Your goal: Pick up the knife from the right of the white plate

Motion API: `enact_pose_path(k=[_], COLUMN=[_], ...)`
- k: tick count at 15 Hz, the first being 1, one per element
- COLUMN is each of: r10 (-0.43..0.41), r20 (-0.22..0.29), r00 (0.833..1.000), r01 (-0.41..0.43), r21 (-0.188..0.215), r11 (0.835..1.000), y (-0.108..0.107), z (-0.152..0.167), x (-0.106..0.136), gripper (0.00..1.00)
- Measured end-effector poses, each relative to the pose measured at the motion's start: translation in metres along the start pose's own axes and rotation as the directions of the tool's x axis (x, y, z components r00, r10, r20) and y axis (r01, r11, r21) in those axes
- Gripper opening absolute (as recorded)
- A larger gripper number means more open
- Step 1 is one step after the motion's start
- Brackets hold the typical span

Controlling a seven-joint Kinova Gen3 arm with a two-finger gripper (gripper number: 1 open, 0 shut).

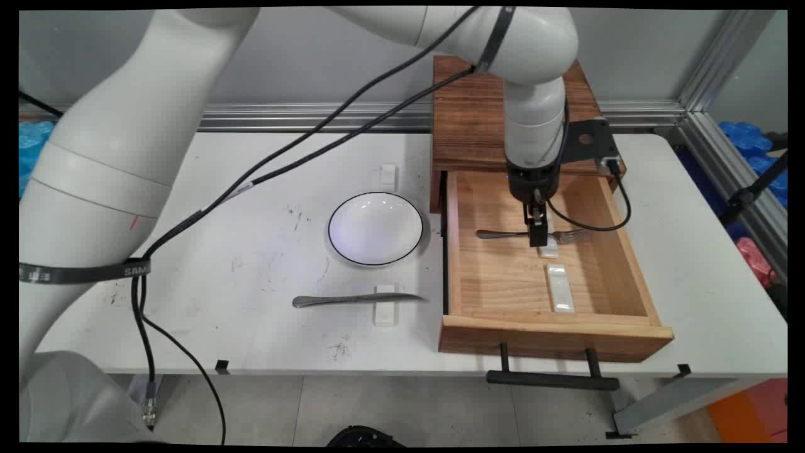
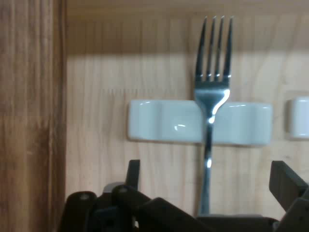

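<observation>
We see a white tabletop carrying a dark wooden cabinet at its far side, with a light wooden drawer pulled out of it toward the near edge; the drawer's black handle hangs past the tabletop's front. To the left of the drawer sits a white plate with a thin black rim, and nearer to us a knife lies across a small white rest. Another small white rest lies beyond the plate.

Inside the drawer we find a fork lying crosswise, its tines toward the drawer's right wall, propped on a white cutlery rest. A second white rest lies nearer the drawer's front, apart from the fork.

The claw points straight down into the drawer, directly over the fork's handle. In the hand view its two fingers stand spread wide, one on each side of the handle, with the fork running up between them and neither finger touching it.
</observation>
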Motion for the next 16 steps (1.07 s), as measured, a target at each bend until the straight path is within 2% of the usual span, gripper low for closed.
enact_pose_path(k=[5, 10, 13, 16], r10=[-0.011, -0.03, -0.04, -0.047], r20=[-0.03, -0.059, -0.072, -0.084], r00=[0.999, 0.998, 0.997, 0.995], r01=[0.011, 0.03, 0.041, 0.048], r21=[0.001, 0.011, 0.015, 0.009], r11=[1.0, 0.999, 0.999, 0.999], y=[0.01, 0.021, 0.027, 0.037], z=[-0.038, -0.086, -0.11, -0.134], x=[-0.008, -0.031, -0.051, -0.082], gripper=[1.0, 1.0, 1.0, 1.0])
